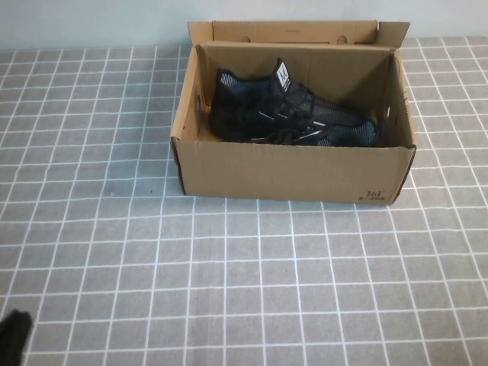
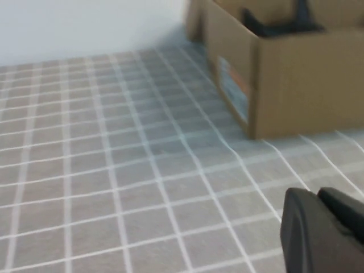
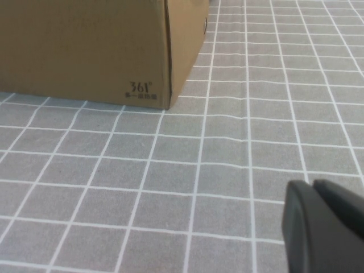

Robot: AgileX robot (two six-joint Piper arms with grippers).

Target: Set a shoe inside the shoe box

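The brown cardboard shoe box [image 1: 290, 171] stands at the back middle of the table with its lid flap [image 1: 297, 32] folded open behind it. A black knit shoe [image 1: 290, 114] with a white tongue label lies inside, toe toward the right. My left gripper [image 2: 315, 196] is shut and empty, low over the table's near left corner [image 1: 14, 335], well away from the shoe box [image 2: 307, 85]; a dark bit of the shoe [image 2: 273, 25] shows over the rim. My right gripper [image 3: 311, 186] is shut and empty, over the cloth in front of the box's "361" corner [image 3: 142, 88]; the high view does not show it.
A grey cloth with a white grid [image 1: 229, 274] covers the whole table. A pale wall [image 1: 91, 23] runs behind the box. The box's left end carries a printed label [image 2: 233, 88].
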